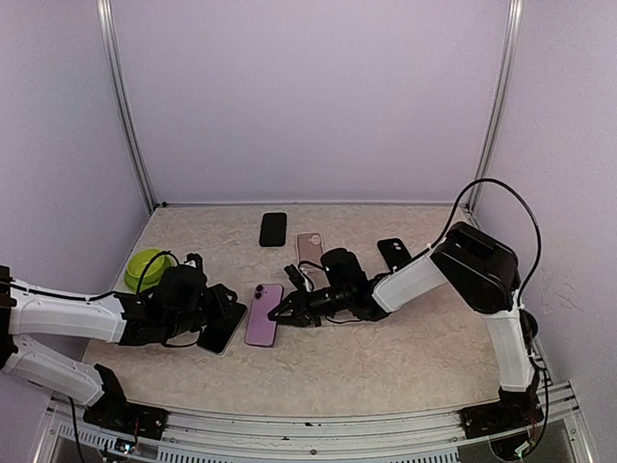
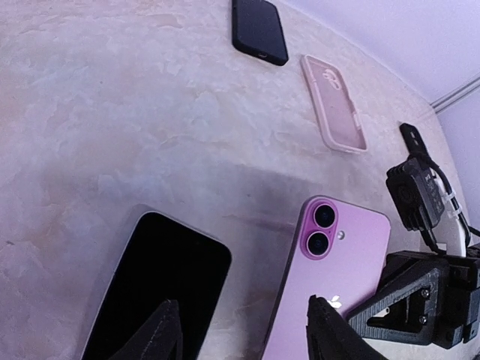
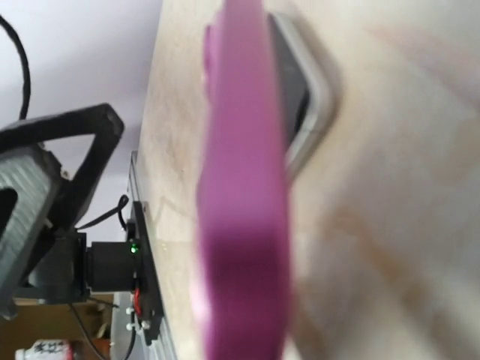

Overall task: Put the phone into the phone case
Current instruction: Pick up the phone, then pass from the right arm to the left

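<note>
Purple phone (image 1: 264,313) is held back-up above the table (image 1: 386,357), twin lenses uppermost, roughly central and just forward of both grippers. Right gripper (image 1: 285,312) is at the phone's 3 o'clock edge. In the left wrist view one of its black fingers (image 2: 394,307) overlaps the phone's right long edge. The jaws are clamped on that edge, though the right wrist view shows only a blurred purple edge close to the lens. Left gripper (image 2: 244,334) is spread wide and holds nothing, with its fingers (image 2: 161,334) above the gap between the phone and a dark slab with a pale rim (image 2: 161,289) at the phone's 9 o'clock. That slab is a second handset, not a case. Pink case (image 1: 308,248) lies open side up at about 1 o'clock from the phone, apart from it. Black phone (image 1: 273,229) is at 12 o'clock, further back. Assessment: the phone is rigid, thin, moderately heavy for its size and smooth-backed, so it is likely to slide under a side push and to slip from a shallow pinch. The glass faces and lens bump are best avoided. Recommended hold is across the long edges near mid-length. The case appears flexible and light, liable to shift unless braced by the free gripper.
</note>
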{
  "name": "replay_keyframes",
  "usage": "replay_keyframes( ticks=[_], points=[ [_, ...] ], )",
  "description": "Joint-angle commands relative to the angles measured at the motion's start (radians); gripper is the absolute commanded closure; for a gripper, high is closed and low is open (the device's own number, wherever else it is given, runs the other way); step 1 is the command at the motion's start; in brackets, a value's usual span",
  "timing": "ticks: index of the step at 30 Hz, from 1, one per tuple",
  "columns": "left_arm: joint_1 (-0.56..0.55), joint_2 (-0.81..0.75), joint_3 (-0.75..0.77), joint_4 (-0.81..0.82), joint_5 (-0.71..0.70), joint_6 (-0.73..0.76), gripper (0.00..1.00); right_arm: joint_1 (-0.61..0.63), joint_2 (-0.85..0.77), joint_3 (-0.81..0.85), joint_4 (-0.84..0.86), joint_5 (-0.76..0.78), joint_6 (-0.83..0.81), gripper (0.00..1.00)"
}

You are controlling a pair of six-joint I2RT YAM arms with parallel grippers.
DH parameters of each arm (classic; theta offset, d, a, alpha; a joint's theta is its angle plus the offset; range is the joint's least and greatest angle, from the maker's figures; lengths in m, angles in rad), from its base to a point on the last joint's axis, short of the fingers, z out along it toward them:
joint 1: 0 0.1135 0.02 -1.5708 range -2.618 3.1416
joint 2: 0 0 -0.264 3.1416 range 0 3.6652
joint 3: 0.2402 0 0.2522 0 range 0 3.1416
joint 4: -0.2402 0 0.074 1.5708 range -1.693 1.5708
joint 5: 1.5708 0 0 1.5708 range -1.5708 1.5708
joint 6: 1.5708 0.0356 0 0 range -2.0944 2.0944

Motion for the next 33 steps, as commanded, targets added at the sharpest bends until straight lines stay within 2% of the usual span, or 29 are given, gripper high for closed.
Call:
replay_keyframes(
  ticks=[1,8,10,14,21,27,30,33],
  points=[
    [-0.033,-0.064,-0.018,0.062,0.001,0.133,0.42,-0.021,-0.174,-0.051,-0.096,0.078,-0.119,1.0],
    [-0.107,-0.126,-0.058,0.201,-0.023,0.376,0.34,-0.061,-0.339,-0.125,-0.216,0.127,-0.143,1.0],
    [-0.117,-0.141,-0.064,0.232,-0.022,0.407,0.34,-0.066,-0.386,-0.124,-0.263,0.153,-0.174,1.0],
    [-0.118,-0.14,-0.053,0.254,-0.012,0.372,0.33,-0.06,-0.455,-0.107,-0.414,0.279,-0.306,1.0],
    [-0.118,-0.06,0.065,0.217,-0.008,0.26,0.28,-0.007,-0.566,-0.121,-0.576,0.568,-0.582,1.0],
    [-0.118,0.007,0.224,0.114,0.03,0.106,0.24,0.018,-0.661,-0.202,-0.58,0.797,-0.694,1.0],
    [-0.118,0.032,0.273,0.098,0.06,0.042,0.18,0.036,-0.699,-0.235,-0.568,0.887,-0.759,1.0],
    [-0.117,0.058,0.33,0.065,0.092,-0.028,0.16,0.099,-0.717,-0.258,-0.549,1.041,-0.863,1.0]
  ],
)
